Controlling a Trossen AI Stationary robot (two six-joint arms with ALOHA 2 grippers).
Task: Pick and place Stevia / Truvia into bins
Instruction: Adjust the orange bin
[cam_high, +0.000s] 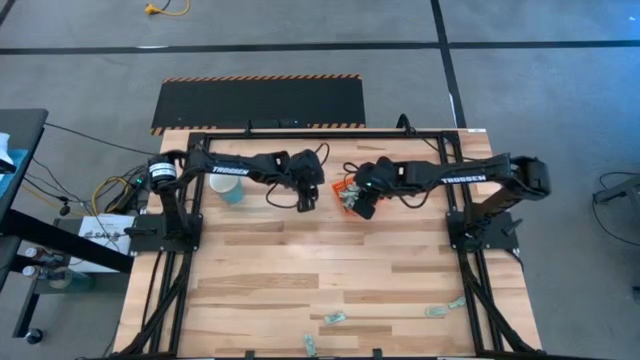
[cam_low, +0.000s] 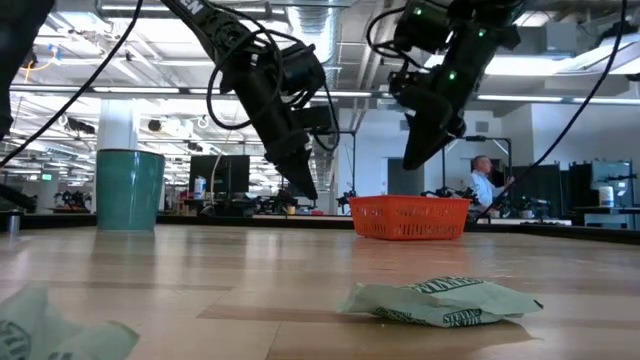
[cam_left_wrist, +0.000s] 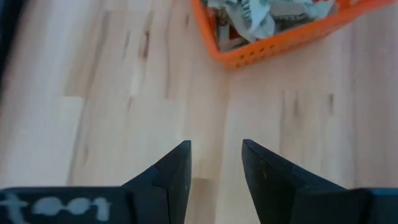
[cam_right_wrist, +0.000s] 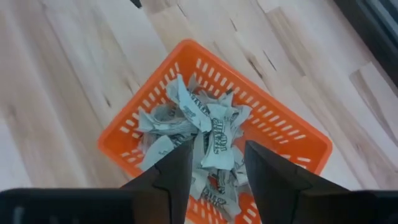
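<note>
High view, tray: orange tray (cam_high: 345, 187) sits at the far middle of the table (cam_high: 300, 270), pile of packets inside.
High view, R arm: right gripper (cam_high: 358, 203) hangs right over the tray's near edge.
High view, L arm: left gripper (cam_high: 304, 198) just beside the tray on the cup side, over bare wood.
High view, strays: loose packets left at the near edge (cam_high: 335, 318), (cam_high: 437, 310), (cam_high: 311, 345); well apart from the tray.
Low view, height: both grippers are up off the table; R one (cam_low: 412, 160) is above the tray (cam_low: 410, 217), not in it.
Low view, near stuff: one packet (cam_low: 440, 300) lies flat close to the camera, another at the corner (cam_low: 55, 325); cup (cam_low: 130, 190) stands upright off to the side.
L wrist, fingers: apart, nothing between them (cam_left_wrist: 214, 180); tray corner (cam_left_wrist: 249, 53) ahead.
R wrist, fingers: apart, empty (cam_right_wrist: 214, 171); heap of packets (cam_right_wrist: 199, 134) in the tray (cam_right_wrist: 292, 134) straight below.
Step, my read: looks like a drop just finishing over the tray.
Do it well: keep R fingers apart & lift straight up so you don't drag packets over the rim.
Next, my read: go for the near-edge strays; they're flat, so come down square & pinch across the short side.
Watch: keep L arm clear of R's path back.
</note>
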